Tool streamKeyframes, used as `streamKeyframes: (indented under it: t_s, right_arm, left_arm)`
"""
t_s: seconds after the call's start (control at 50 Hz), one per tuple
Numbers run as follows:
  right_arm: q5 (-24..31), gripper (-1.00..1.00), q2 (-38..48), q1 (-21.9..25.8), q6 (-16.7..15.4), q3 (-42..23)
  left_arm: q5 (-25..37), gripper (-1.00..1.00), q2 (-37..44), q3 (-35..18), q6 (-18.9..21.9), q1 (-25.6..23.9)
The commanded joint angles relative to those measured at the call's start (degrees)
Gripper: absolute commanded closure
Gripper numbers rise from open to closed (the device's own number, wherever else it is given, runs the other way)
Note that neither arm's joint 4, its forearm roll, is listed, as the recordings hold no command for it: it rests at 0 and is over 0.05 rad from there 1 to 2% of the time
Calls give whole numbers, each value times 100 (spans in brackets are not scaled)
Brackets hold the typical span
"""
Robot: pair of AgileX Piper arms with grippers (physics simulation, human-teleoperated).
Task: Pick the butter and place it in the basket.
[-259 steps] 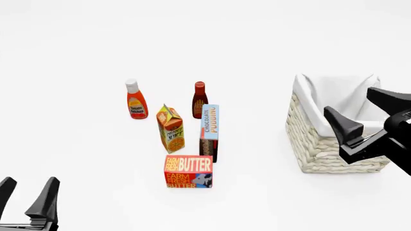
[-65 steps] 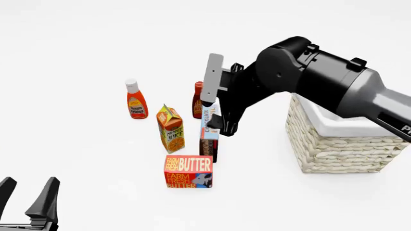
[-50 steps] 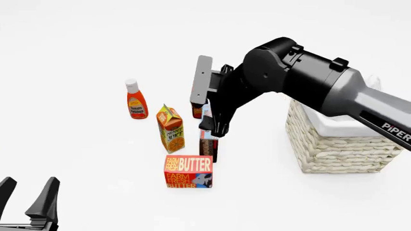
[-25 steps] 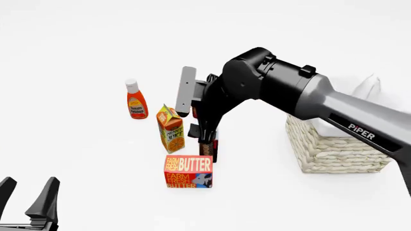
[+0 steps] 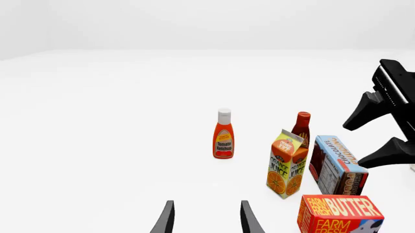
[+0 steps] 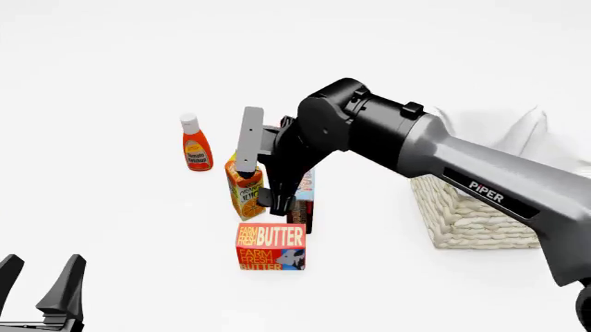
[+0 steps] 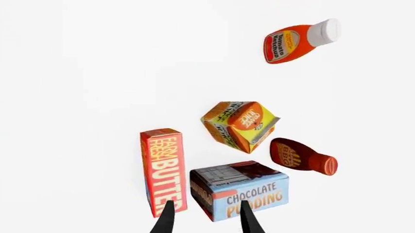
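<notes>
Butter [image 6: 270,246], red-orange carton, white lettering, upright

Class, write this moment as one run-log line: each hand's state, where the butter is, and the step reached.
right hand: open, above groceries | left hand: open, idle | butter: on table, ungrasped | basket: no butter seen inside | step: approach

Butter [image 6: 270,246]: red-orange carton, white and yellow lettering, cow on blue. Chocolate pudding box [image 7: 241,190]: pale blue over brown, orange print. Juice carton [image 5: 286,164]: yellow-orange, orange-fruit graphic. Ketchup bottle [image 6: 195,144]: orange-red, white cap. Sauce bottle [image 7: 303,157]: dark red-brown. Basket [image 6: 466,218]: cream weave, white liner.
</notes>
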Motion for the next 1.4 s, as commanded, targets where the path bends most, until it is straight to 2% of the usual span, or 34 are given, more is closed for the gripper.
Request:
streamKeyframes:
  t_s: [0.02, 0.12, 1.4]
  right_arm:
    - [51, -100, 131, 131, 44, -118]
    - [33, -100, 177, 305, 89, -163]
    - [94, -100, 642, 608, 294, -470]
  left_arm:
    - [0, -100, 0, 0, 0, 0]
    - [0, -100, 0, 0, 0, 0]
    - [0, -100, 0, 0, 0, 0]
